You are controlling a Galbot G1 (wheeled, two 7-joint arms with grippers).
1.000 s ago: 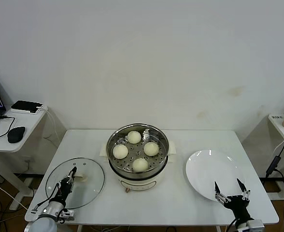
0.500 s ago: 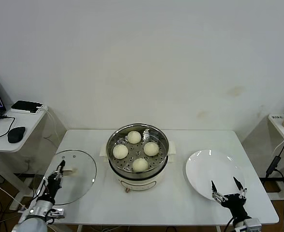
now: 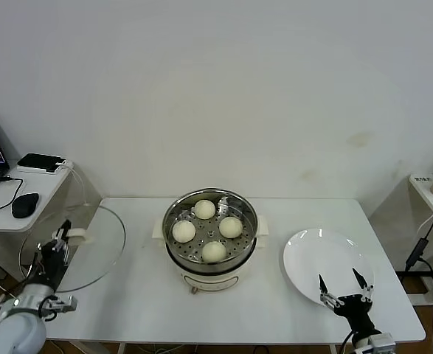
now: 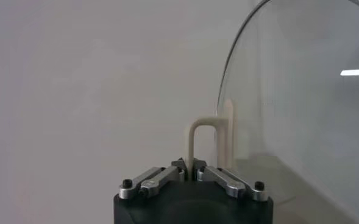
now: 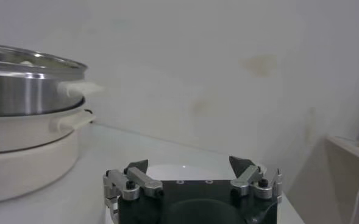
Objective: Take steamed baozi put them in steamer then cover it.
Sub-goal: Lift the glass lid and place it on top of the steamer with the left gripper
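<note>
- Head view: I've got the left gripper clamped on the handle of the lid, which is off the table and tilted, well to the left of the steamer. All four buns sit in the basket, so I judge only the covering is left.
- Head view, other side: right gripper idles at the near edge of the plate, right of the steamer, fingers spread, holding nothing.
- Left wrist view: jaws are pinched on the cream bar handle, with the glass standing edge-on beside it. Only this view confirms the grip sits on the handle, not the rim. Steamer isn't in it.
- Right wrist view: open fingers well above the table, steamer side wall and its cream base to one side. Gives the rim height that the head view flattens; lid not visible.
- To do this well: I'd level the lid first, carry it right until it's centred over the steamer, lower it straight, and only release once the metal rim seats all round. Tilted approach risks clipping the steamer rim or a bun.
</note>
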